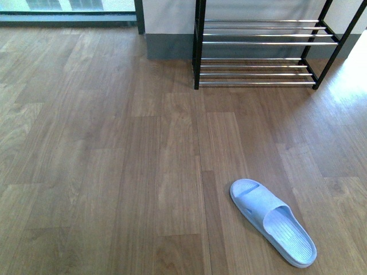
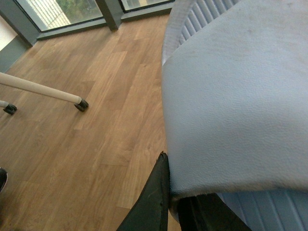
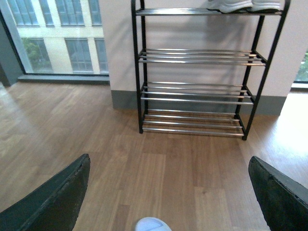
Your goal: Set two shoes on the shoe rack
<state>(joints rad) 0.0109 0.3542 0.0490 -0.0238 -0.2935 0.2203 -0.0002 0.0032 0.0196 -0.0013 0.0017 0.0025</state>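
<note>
Left gripper (image 2: 179,204): jaws pinching one pale blue slipper (image 2: 236,96), held clear of the floor (image 2: 96,144); only the left wrist view shows it.
Second slipper (image 1: 274,220): lying on the floor, well short of the shoe rack (image 1: 258,51).
Progress: neither slipper shelved yet, by my reading; both placements remain.
Right gripper (image 3: 168,163): jaws spread wide, empty.
Right wrist view alone shows the rack's top shelf, carrying white-soled footwear (image 3: 243,5).

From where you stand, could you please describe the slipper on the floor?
From the black shoe rack against the wall, come forward over the wooden floor. The pale blue slipper lies there sole down, whereas its twin is held off the floor.
</note>
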